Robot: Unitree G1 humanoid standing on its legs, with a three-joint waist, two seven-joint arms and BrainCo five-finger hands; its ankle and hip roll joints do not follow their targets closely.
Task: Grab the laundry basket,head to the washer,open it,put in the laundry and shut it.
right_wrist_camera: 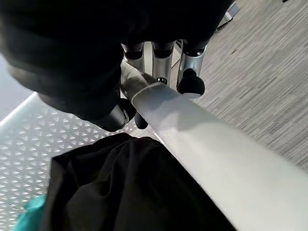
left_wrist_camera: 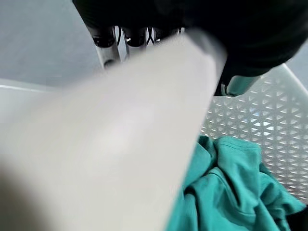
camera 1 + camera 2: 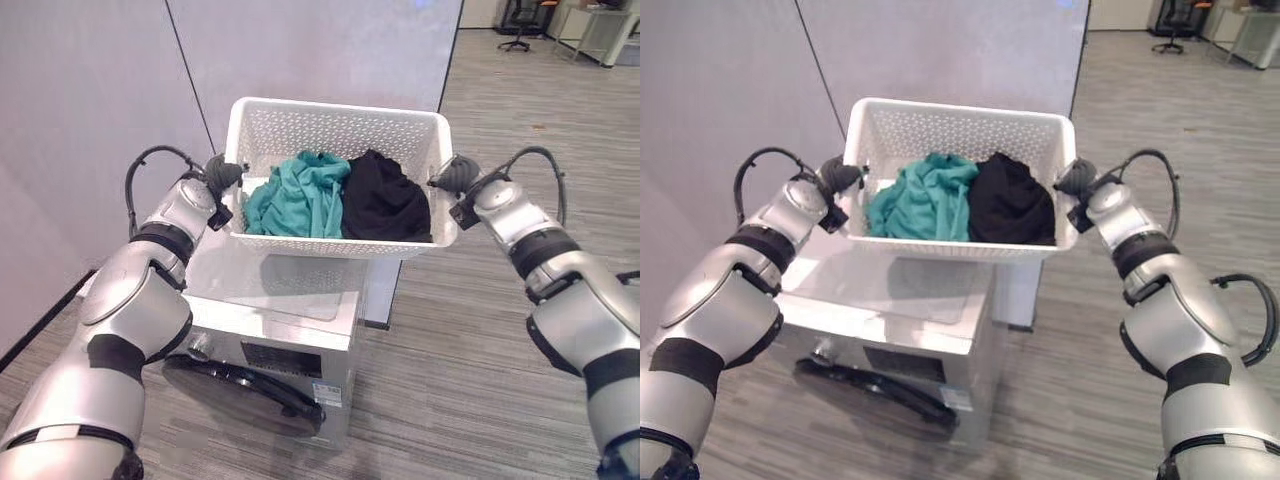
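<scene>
Laundry basket (image 3: 330,140) between both robot hands.

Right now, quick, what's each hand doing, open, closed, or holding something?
Left hand: shut on the left rim of the white laundry basket.
Right hand: shut on the basket's right rim.

Matt white perforated plastic basket (image 3: 335,135); soft creased teal cloth (image 3: 300,195) and black cloth (image 3: 383,200); glossy white washer (image 3: 275,325).
</scene>
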